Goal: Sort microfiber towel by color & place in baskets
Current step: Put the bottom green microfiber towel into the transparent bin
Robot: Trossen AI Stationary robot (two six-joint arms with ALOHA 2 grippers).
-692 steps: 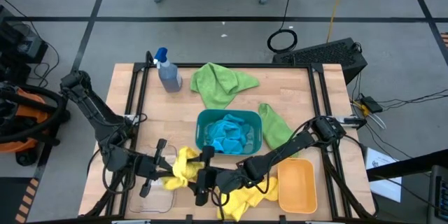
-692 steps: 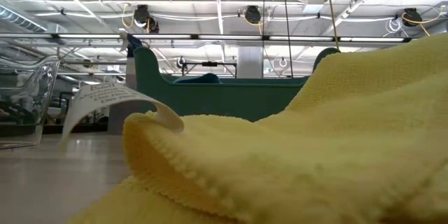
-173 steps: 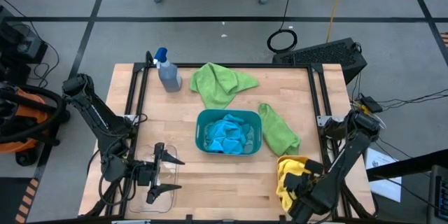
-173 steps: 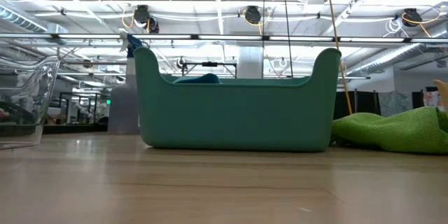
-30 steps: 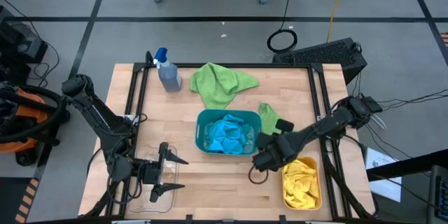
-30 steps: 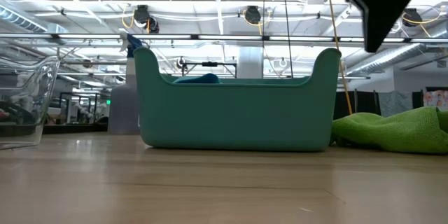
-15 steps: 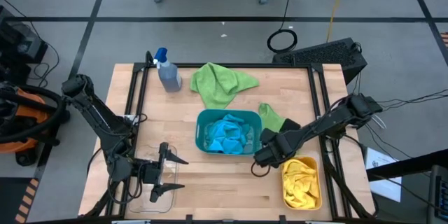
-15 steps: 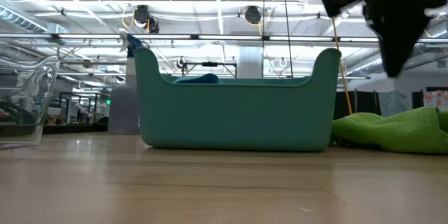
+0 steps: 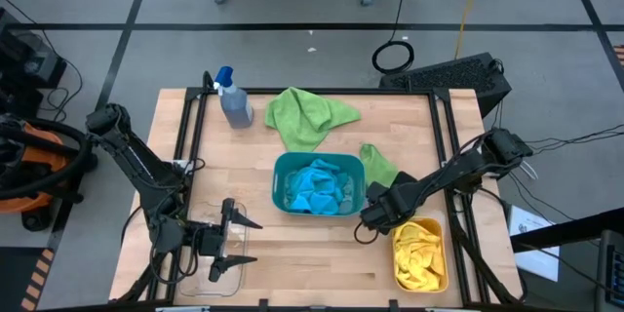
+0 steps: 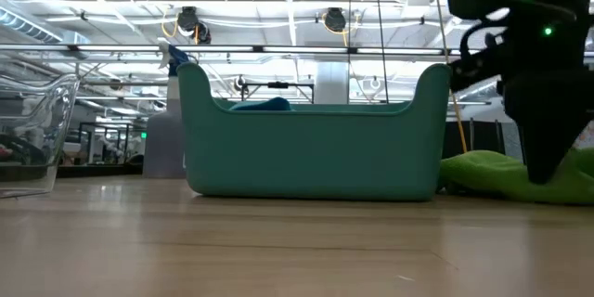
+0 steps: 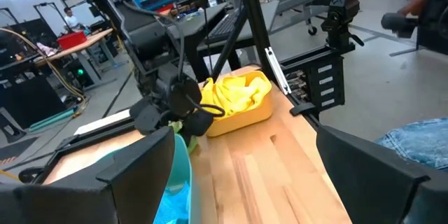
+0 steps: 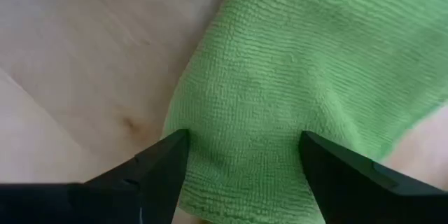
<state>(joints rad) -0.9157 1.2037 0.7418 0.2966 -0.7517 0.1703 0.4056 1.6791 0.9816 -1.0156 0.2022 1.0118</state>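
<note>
Right of centre, the right gripper (image 12: 241, 164), fingers apart, presses onto a green towel (image 12: 308, 77); lower left, the left gripper (image 9: 234, 241) waits, fingers spread.

The right gripper (image 12: 241, 164) pointed straight down, its jaws spread apart. The left gripper (image 9: 237, 242) lay level, jaws wide open.
</note>
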